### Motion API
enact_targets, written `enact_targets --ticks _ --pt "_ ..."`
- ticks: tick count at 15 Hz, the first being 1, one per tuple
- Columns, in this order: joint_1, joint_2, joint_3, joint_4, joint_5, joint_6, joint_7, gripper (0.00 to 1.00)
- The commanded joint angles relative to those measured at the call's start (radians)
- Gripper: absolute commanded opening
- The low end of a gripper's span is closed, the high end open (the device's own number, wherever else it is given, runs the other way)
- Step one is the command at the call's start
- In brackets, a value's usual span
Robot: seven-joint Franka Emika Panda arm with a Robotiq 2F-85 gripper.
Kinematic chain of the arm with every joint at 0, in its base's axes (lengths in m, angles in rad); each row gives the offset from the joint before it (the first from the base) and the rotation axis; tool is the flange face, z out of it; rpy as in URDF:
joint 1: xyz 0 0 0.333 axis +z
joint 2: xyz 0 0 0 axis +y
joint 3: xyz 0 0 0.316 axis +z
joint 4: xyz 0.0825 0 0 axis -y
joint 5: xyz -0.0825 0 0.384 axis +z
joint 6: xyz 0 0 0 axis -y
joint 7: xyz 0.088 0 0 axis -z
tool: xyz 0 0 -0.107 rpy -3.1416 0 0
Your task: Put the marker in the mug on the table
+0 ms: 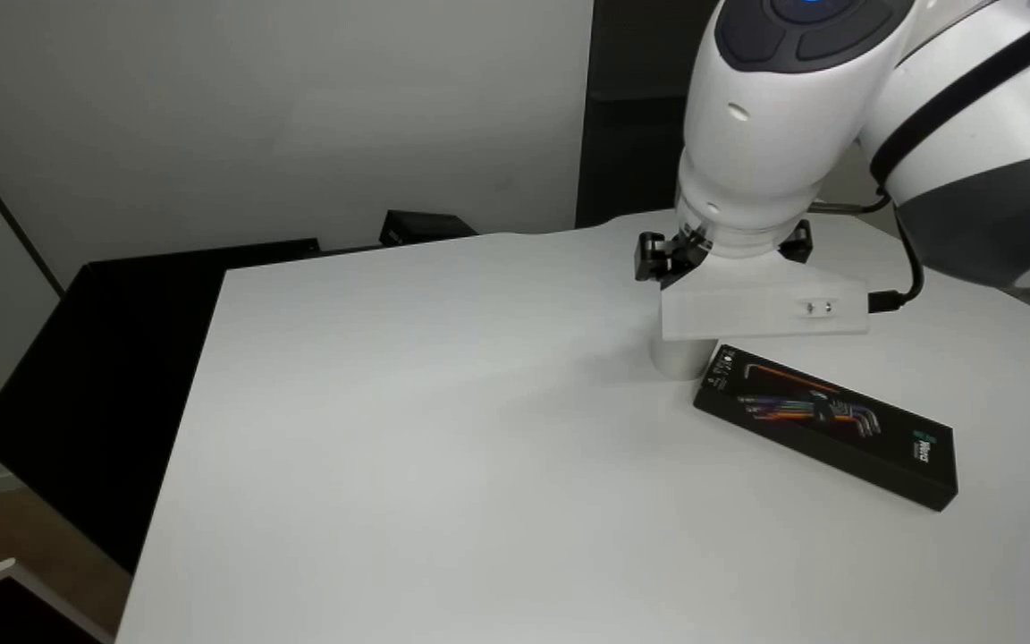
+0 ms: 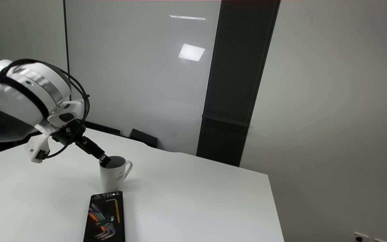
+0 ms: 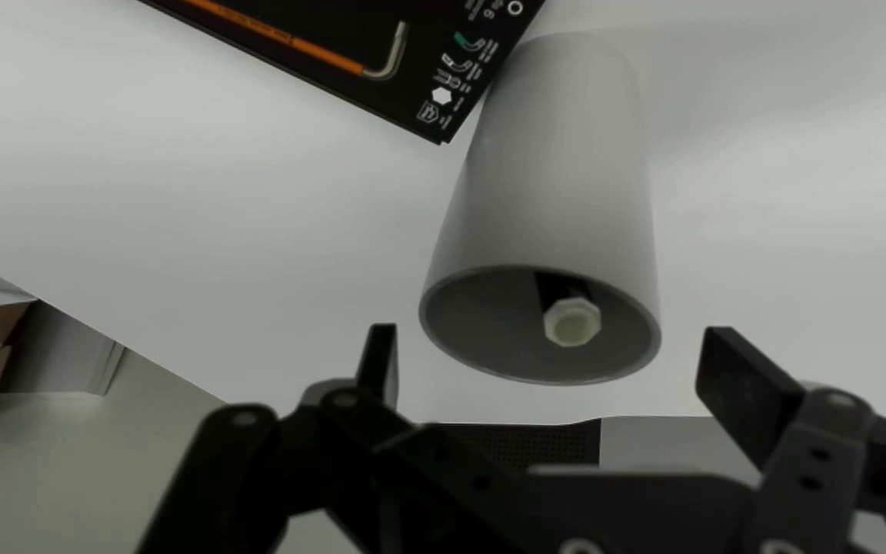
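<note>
The gripper (image 3: 554, 346) is nearest in the wrist view, fingers (image 3: 743, 392) spread wide, one either side of the mug (image 3: 566, 169). The marker (image 3: 572, 322) is inside the mug, pale end up. Mug upright on white table (image 1: 408, 447). Black box (image 2: 106, 218) right beside it, can't tell if touching; white bracket (image 1: 761, 309) blocks mug's top in an exterior view. Black block (image 1: 426, 228) past table's far edge.

The white mug (image 2: 110, 177) has a dark drawing. The black marker (image 3: 571, 317) has a pale end. The bench (image 1: 390, 447) is white. The black box (image 1: 828, 429) shows orange and purple tools.
</note>
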Motion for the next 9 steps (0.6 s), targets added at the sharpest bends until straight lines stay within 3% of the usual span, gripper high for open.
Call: enact_targets --ticks 1,2,3,9 --pt "0.020 0.019 -0.018 0.023 0.007 0.005 0.030 1.00" --pt "0.022 0.021 -0.019 0.024 0.008 0.005 0.032 0.75" --pt "0.023 0.022 -0.019 0.025 0.008 0.003 0.031 0.74" --pt "0.029 0.018 -0.019 0.029 0.008 0.003 0.032 0.36"
